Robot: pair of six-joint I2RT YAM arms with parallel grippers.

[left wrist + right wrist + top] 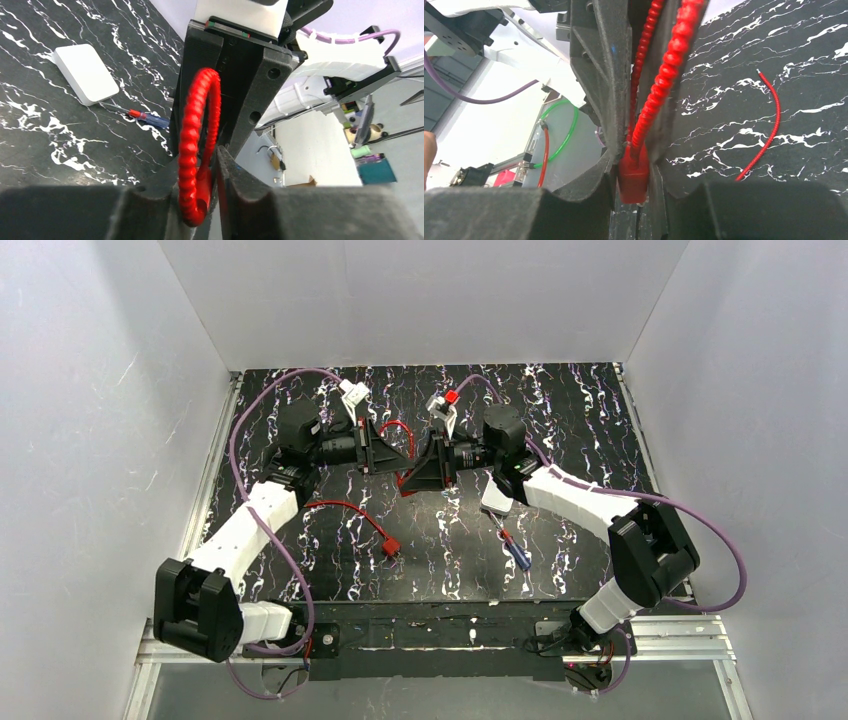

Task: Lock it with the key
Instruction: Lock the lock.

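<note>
Red ribbed cable's end piece is pinched by the right gripper [634, 170]. The left gripper holds the key at it.

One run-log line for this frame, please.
left end effector: shut on key | right end effector: shut on red end piece | red-and-blue tool: lying on table, not held

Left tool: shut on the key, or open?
Shut on the key. The left wrist view shows the left tool pinching the key between its fingers.
</note>
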